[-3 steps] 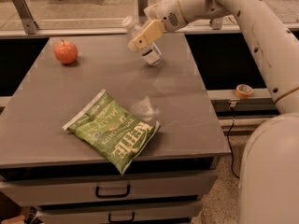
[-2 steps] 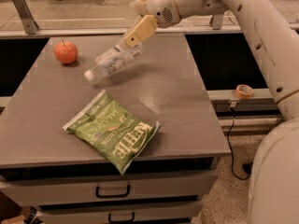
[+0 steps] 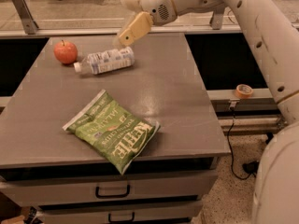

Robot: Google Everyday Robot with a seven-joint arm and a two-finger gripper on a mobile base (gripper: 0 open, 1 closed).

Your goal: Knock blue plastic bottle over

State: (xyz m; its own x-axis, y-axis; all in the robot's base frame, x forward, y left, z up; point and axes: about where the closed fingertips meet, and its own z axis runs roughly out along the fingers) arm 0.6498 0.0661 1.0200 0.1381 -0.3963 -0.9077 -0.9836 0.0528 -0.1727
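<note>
The blue plastic bottle (image 3: 104, 61) lies on its side on the grey table (image 3: 177, 101), its white cap pointing left toward a red apple (image 3: 65, 52). It is clear and faintly bluish with a white label. My gripper (image 3: 125, 37) hangs just above and to the right of the bottle's base, tan fingers pointing down-left, apart from the bottle and holding nothing.
A green Kettle chip bag (image 3: 113, 129) lies flat near the table's front. Drawers (image 3: 112, 190) sit under the table. A roll of tape (image 3: 244, 91) rests on a ledge to the right. My white arm (image 3: 261, 41) reaches in from the right.
The bottle stood upright at my gripper, then tipped leftward and now lies flat by the apple. My gripper has risen and moved left a little.
</note>
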